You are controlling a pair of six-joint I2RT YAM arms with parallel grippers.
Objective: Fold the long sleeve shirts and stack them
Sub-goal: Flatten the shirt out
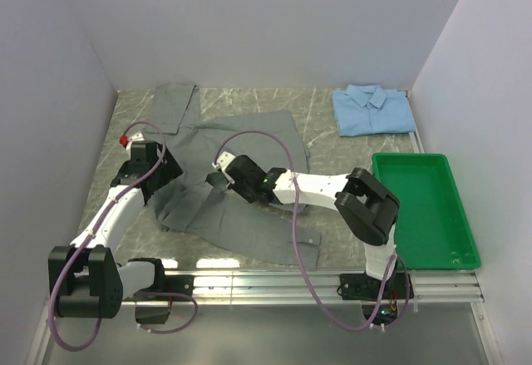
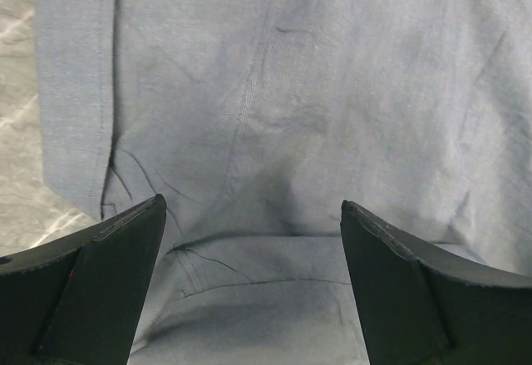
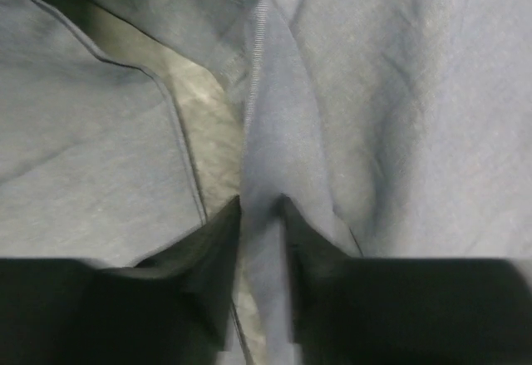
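The grey long sleeve shirt (image 1: 266,132) lies spread and rumpled on the marble table, one sleeve (image 1: 174,103) reaching to the back left. Folded flat at the back right is the light blue long sleeve shirt (image 1: 372,109). My left gripper (image 1: 158,170) hovers over the grey shirt's left side; in the left wrist view it (image 2: 253,207) stands open above creased grey cloth (image 2: 291,91), nothing between its fingers. My right gripper (image 1: 223,165) is at the shirt's middle. In the right wrist view it (image 3: 261,203) pinches a raised ridge of grey cloth (image 3: 399,91).
A green plastic tray (image 1: 426,215) sits at the right, in front of the blue shirt. White walls close in the table on the left, back and right. Bare marble (image 1: 332,145) shows between the two shirts. A metal rail runs along the near edge.
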